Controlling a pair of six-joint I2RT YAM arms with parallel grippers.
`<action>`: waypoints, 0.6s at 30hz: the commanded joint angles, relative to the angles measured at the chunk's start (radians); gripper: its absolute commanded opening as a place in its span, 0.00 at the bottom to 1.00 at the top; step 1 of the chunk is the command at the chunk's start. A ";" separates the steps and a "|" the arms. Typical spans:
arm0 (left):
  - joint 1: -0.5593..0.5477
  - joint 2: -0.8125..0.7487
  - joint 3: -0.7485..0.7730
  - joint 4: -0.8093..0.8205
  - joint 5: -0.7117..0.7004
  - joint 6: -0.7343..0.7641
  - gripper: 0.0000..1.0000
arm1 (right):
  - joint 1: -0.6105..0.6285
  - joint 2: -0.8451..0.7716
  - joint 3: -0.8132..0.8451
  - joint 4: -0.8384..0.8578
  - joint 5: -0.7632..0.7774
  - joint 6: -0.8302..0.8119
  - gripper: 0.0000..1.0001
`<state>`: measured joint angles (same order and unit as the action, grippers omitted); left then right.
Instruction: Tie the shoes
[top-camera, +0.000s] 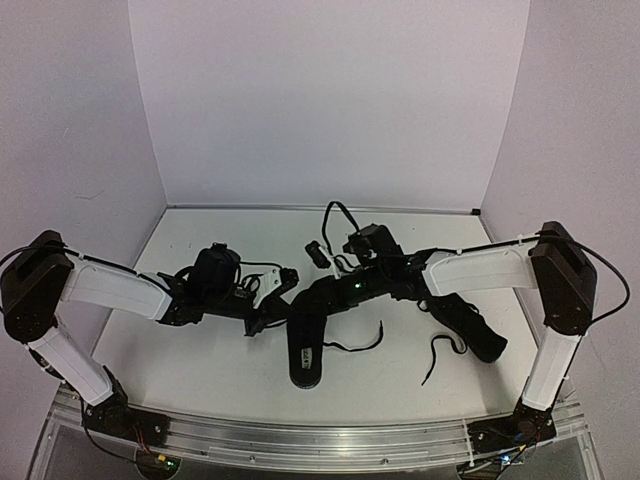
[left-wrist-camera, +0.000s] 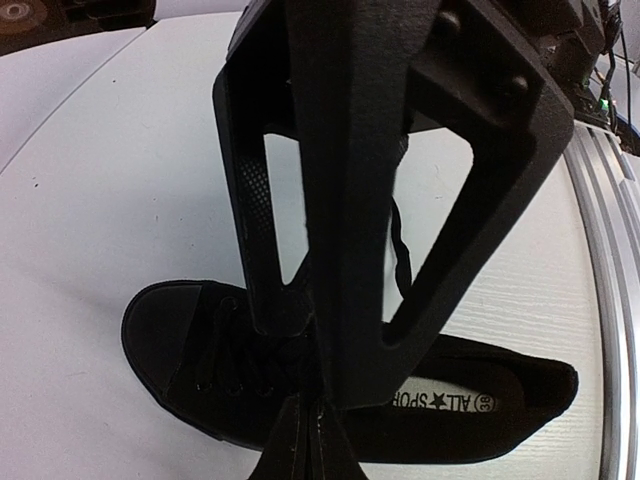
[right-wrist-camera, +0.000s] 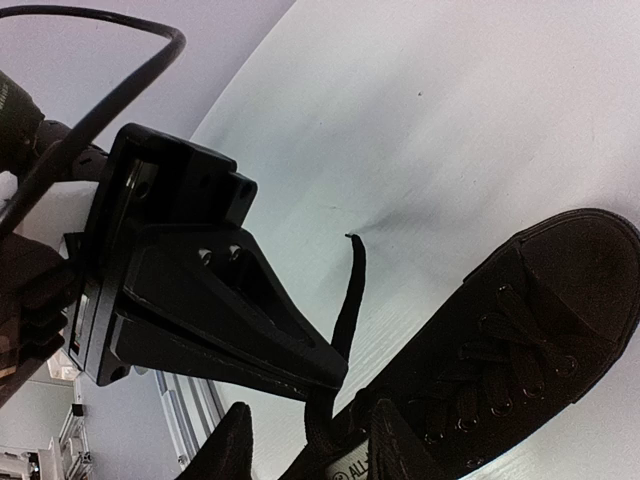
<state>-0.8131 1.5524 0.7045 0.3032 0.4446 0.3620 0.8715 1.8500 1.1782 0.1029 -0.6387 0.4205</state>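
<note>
One black shoe (top-camera: 305, 355) lies in the middle of the table with its pale insole label (left-wrist-camera: 450, 402) showing; it also shows in the left wrist view (left-wrist-camera: 180, 340) and the right wrist view (right-wrist-camera: 540, 330). The second black shoe (top-camera: 475, 325) lies at the right, partly under the right arm. My left gripper (top-camera: 265, 315) (left-wrist-camera: 320, 440) is over the middle shoe's lacing, its fingers pressed together on a thin black lace (right-wrist-camera: 350, 290) whose end sticks up. My right gripper (top-camera: 300, 300) (right-wrist-camera: 315, 445) is just beside it, fingers apart, with the lace running between them.
A loose lace (top-camera: 440, 355) of the right shoe trails toward the front. An aluminium rail (top-camera: 320, 435) runs along the near table edge. White walls close off the back and sides. The right arm's small black wrist camera is behind the grippers.
</note>
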 joint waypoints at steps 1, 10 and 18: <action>-0.005 -0.021 0.047 0.048 0.006 -0.012 0.00 | 0.007 0.009 0.033 -0.008 -0.015 -0.016 0.36; -0.005 -0.016 0.052 0.052 0.011 -0.012 0.00 | 0.007 0.018 0.040 -0.018 -0.002 -0.020 0.11; -0.004 -0.021 0.023 0.050 0.024 -0.035 0.35 | 0.006 -0.019 0.027 -0.021 0.029 -0.022 0.00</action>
<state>-0.8131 1.5524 0.7158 0.3161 0.4465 0.3519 0.8715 1.8507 1.1805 0.0780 -0.6373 0.4107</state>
